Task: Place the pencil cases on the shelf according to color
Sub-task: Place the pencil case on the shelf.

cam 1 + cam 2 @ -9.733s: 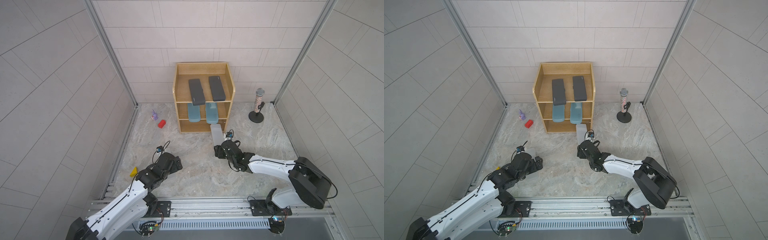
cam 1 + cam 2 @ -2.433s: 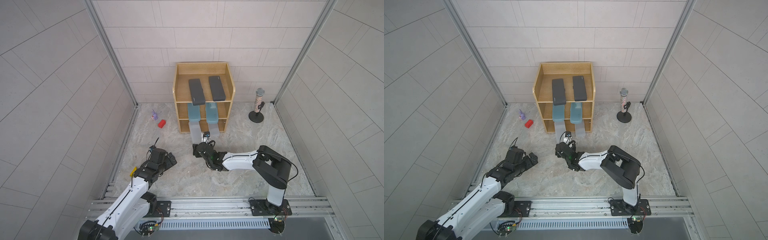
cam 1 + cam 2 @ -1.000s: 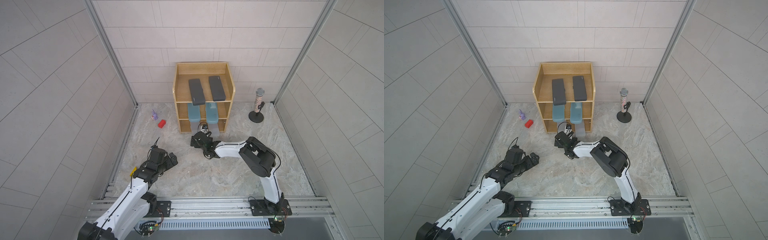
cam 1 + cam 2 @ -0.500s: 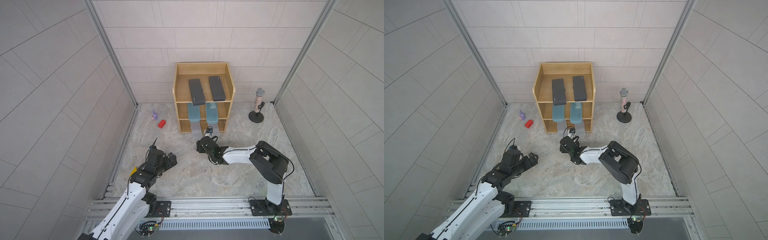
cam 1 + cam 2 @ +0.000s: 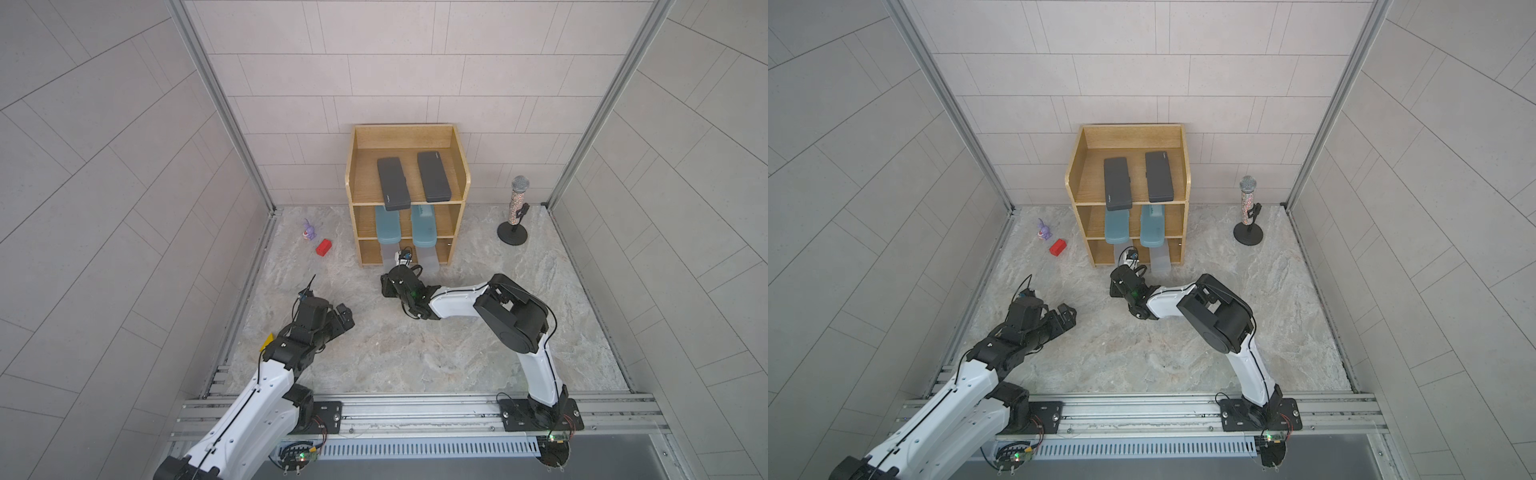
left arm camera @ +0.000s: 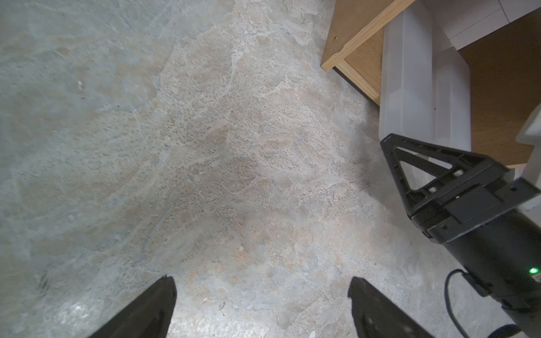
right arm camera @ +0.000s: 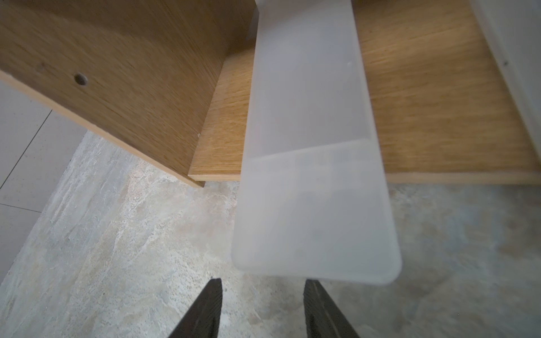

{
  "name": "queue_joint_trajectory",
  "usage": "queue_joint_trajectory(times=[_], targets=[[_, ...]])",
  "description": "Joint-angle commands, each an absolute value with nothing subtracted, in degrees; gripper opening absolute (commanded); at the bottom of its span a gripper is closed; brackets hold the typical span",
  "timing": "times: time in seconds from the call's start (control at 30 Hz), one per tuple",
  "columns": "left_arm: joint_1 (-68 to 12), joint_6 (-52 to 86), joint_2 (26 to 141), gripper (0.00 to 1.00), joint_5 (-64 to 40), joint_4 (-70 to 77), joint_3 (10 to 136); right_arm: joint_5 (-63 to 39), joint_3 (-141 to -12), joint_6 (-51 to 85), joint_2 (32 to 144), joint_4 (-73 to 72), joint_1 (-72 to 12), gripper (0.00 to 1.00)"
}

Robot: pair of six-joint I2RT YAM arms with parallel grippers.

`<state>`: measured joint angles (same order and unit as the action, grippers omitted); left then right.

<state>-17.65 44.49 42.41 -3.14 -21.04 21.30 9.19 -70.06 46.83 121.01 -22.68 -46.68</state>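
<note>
Your right gripper sits just short of the frosted grey case, jaws slightly apart and empty. That case lies on the bottom level of the shelf (near end overhanging the floor). Your left gripper gapes wide, holding nothing.
</note>
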Motion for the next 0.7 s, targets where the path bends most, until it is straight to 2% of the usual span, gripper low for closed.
queue_joint_trajectory(times=[0.0, 0.13, 0.2, 0.43, 0.47, 0.67], targets=[[-17.8, 43.3, 42.2, 1.00, -1.3, -20.6, 21.2, 7.5, -70.5, 45.8, 121.3, -23.9, -46.3, 0.50], [-17.9, 43.1, 40.1, 1.00, 0.3, -22.9, 22.3, 7.1, -64.9, 45.7, 117.1, -27.0, -47.0, 0.53], [-17.9, 43.5, 38.6, 1.00, 0.6, -23.1, 22.3, 7.5, -61.7, 45.4, 114.2, -27.5, -47.6, 0.58], [-17.9, 44.5, 35.0, 1.00, 1.5, -23.4, 22.6, 13.2, -47.9, 40.5, 98.7, -25.7, -51.3, 0.97], [-17.9, 44.0, 34.5, 1.00, 2.0, -23.4, 22.8, 15.0, -45.7, 39.8, 95.9, -24.7, -51.6, 1.00], [-17.9, 37.9, 32.2, 1.00, 6.2, -20.0, 23.1, 27.7, -34.4, 37.0, 76.1, -12.5, -51.9, 1.00]])
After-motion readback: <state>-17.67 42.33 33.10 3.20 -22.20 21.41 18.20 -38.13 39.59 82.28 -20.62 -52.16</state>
